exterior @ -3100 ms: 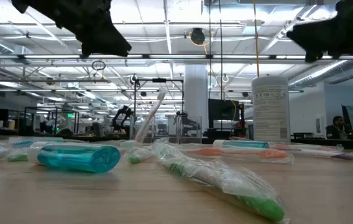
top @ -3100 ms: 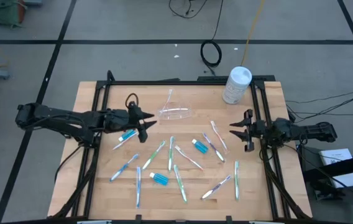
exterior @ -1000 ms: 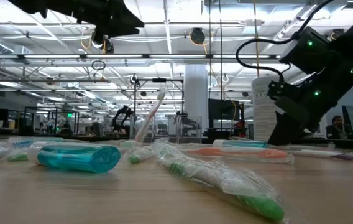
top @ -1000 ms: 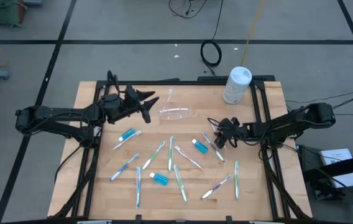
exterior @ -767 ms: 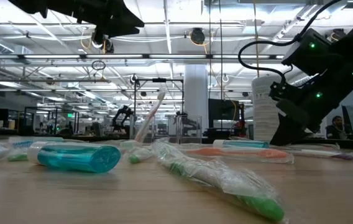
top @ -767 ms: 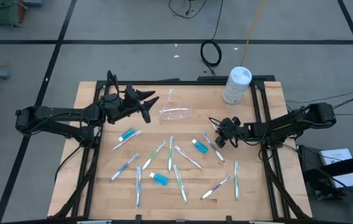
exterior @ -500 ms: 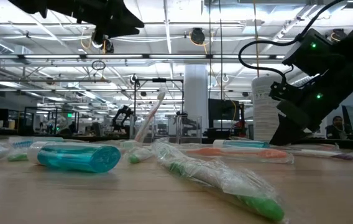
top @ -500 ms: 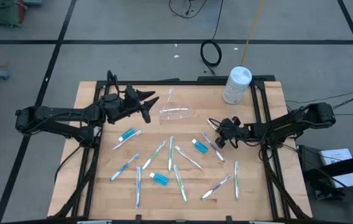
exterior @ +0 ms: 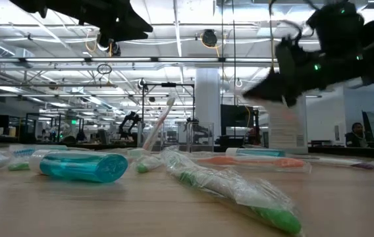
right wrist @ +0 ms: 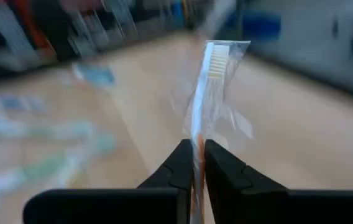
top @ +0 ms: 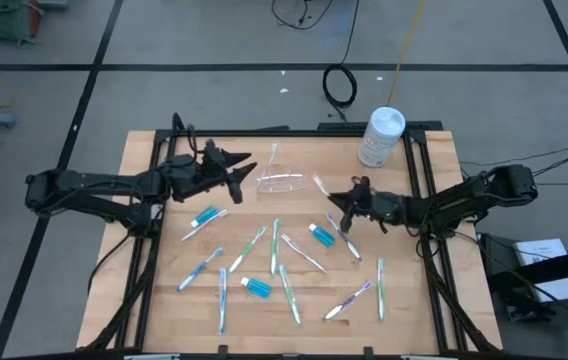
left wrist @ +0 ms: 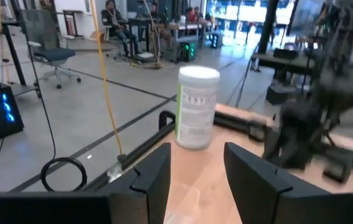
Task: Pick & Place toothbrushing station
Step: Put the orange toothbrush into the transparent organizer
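The right gripper (right wrist: 199, 163) has its jaws pinched on a wrapped toothbrush (right wrist: 206, 93) with an orange handle, holding it clear of the wooden table (top: 144, 300), near the clear cup (top: 283, 181) standing upright. The left gripper (top: 241, 170) hangs with its jaws apart and nothing between them, just beside the cup on its other side. The remaining toothbrushes (top: 290, 293) and three blue tubes (top: 256, 288) lie scattered over the table; a white canister (top: 381, 136) stands at its far edge.

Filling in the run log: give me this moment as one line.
right gripper: shut on wrapped toothbrush, lifted off table | left gripper: open, hovering beside clear cup
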You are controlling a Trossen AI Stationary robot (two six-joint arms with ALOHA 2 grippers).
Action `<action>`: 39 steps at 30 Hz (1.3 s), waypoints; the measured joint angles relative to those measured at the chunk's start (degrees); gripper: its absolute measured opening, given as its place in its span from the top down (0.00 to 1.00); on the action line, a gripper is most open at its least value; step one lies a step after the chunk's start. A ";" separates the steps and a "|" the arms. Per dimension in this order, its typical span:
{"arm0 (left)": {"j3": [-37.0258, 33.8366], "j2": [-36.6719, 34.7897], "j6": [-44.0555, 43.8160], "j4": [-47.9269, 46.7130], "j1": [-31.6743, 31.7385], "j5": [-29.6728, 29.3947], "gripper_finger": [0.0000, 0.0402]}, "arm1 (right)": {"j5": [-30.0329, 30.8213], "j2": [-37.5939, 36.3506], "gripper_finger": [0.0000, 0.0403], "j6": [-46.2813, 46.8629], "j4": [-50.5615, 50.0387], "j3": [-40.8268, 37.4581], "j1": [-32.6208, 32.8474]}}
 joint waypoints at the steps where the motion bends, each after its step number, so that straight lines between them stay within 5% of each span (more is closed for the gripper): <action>1: 0.00 0.00 0.46 -0.63 -0.30 -0.01 0.62 | -0.09 -0.04 0.96 -2.04 4.11 0.05 0.00; 8: 0.00 0.02 1.32 -4.36 -2.26 0.00 0.62 | -9.84 -0.07 0.96 -12.53 21.92 1.81 -0.97; 16: 0.00 0.02 1.23 -4.38 -4.30 0.00 0.62 | -16.30 1.48 0.96 -18.42 15.49 12.27 -2.50; 31: 0.00 0.02 1.44 -1.74 -4.38 -0.17 0.62 | -16.18 21.89 0.96 -22.83 15.32 28.42 -7.57; 39: 0.00 0.00 1.56 3.16 -3.75 -0.63 0.62 | -14.55 27.98 0.96 -23.27 16.38 30.56 -12.65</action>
